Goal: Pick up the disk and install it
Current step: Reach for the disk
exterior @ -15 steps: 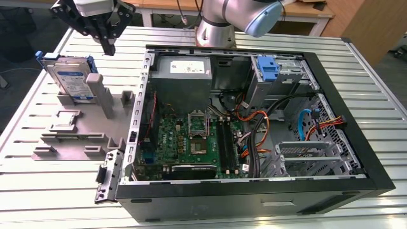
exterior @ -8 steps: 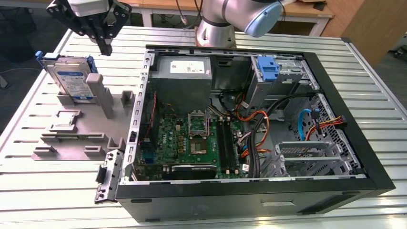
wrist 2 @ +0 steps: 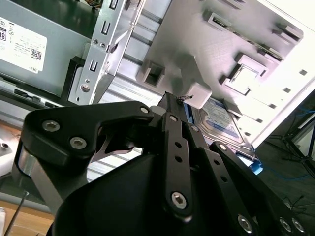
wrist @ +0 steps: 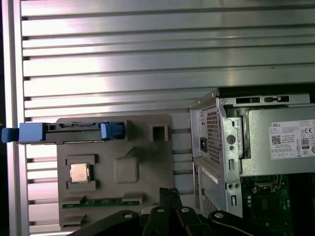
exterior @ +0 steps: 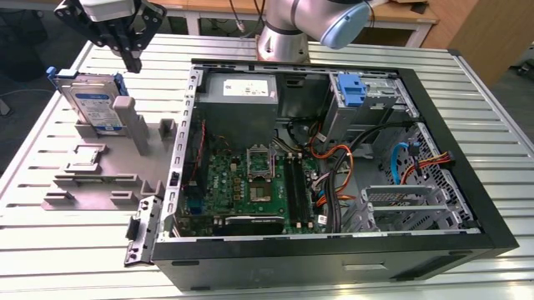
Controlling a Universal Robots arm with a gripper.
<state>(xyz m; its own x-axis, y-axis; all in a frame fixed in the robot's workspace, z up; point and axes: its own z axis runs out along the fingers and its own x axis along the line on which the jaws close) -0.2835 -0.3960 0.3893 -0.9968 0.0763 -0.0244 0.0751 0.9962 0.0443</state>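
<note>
Nothing's really done yet: the silver-grey hard drive disk [exterior: 90, 103] in its blue plastic carrier stands on edge in a grey plastic holder [exterior: 109, 181] on the slatted metal bench [exterior: 67, 250], outside the open black computer case [exterior: 492, 237], with the black claw [exterior: 134, 62] nearby, closed and empty.

The exterior view looks down steeply on the whole desk [exterior: 75, 250]. Both wrist views, nearer, share the grey fixture [wrist: 142, 167] and disk [wrist: 74, 129].

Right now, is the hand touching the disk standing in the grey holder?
Apart. In the exterior view the hand hangs above the upright disk, toward the exterior view's right, with a plain gap between its tip and the disk's top edge.
</note>
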